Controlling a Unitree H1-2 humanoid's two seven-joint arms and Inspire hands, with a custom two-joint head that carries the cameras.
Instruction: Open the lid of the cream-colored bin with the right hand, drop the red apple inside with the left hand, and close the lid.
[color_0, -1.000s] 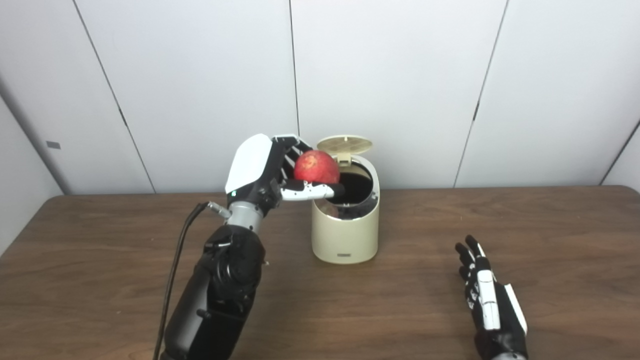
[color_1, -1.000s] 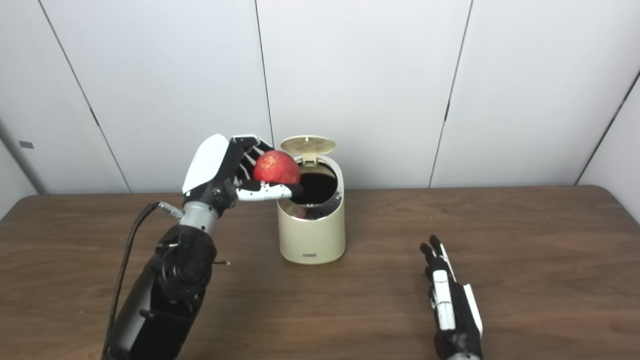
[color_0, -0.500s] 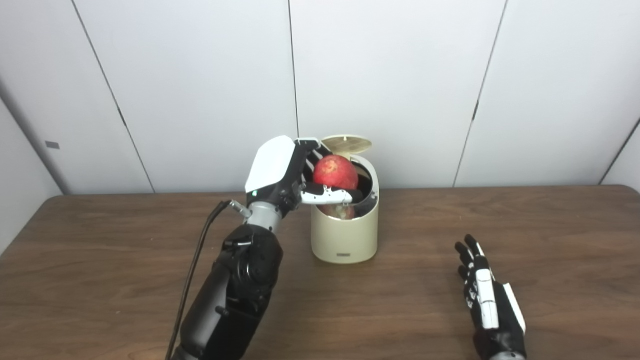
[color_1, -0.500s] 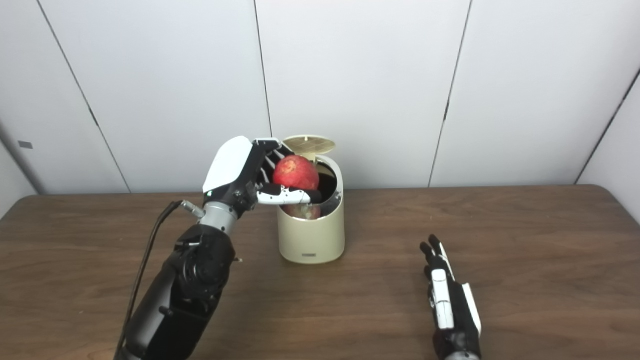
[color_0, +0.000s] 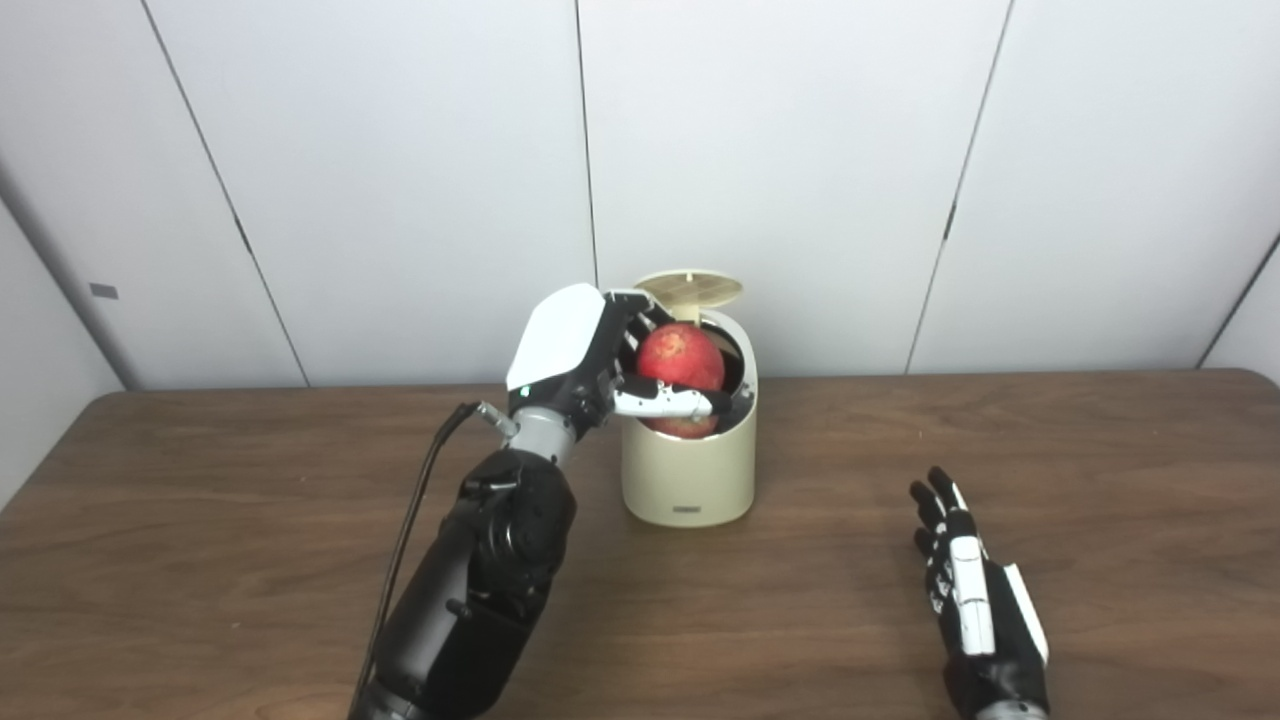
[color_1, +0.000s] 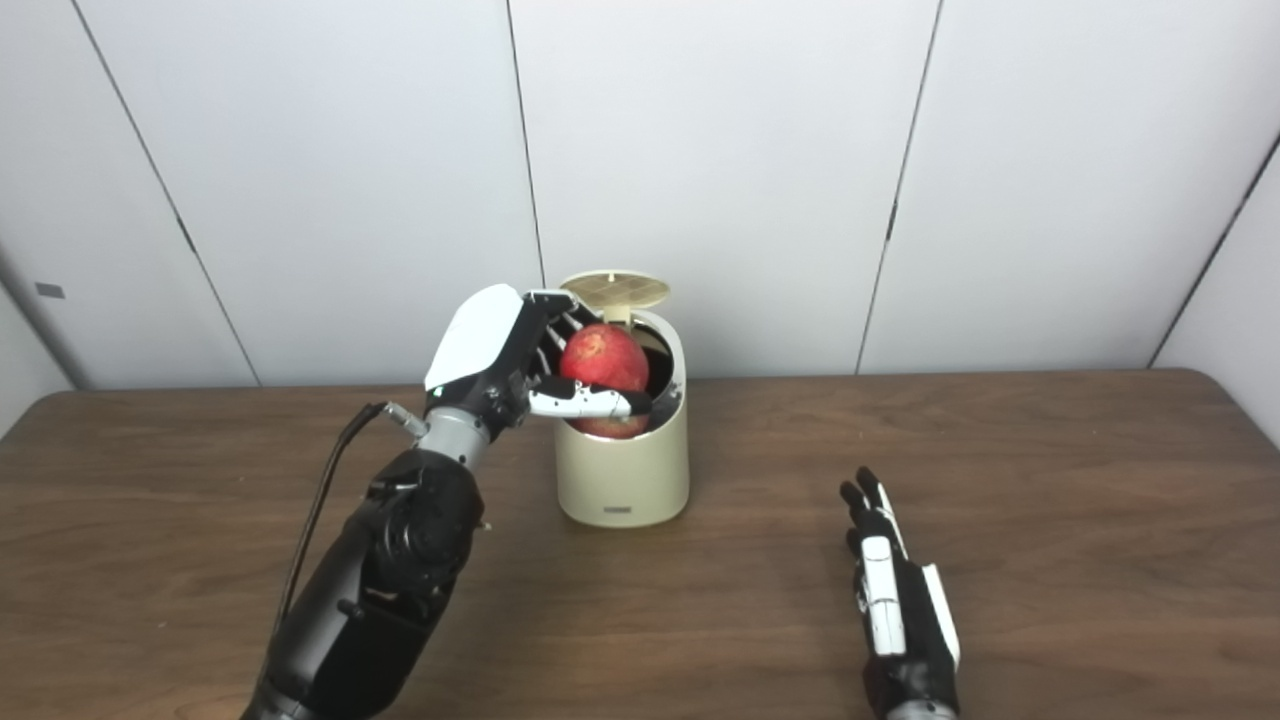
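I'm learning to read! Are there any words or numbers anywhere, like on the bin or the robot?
No text can be read anywhere.
The bin has a small dark label low on its front: too small and blurred to read.
The wall has a small grey tag at the left: nothing readable on it.
The left hand, the apple and the right hand show no words or numbers.

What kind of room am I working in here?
Probably a lab or test room: bare white wall panels, one plain wooden table, and only the bin and apple set out.
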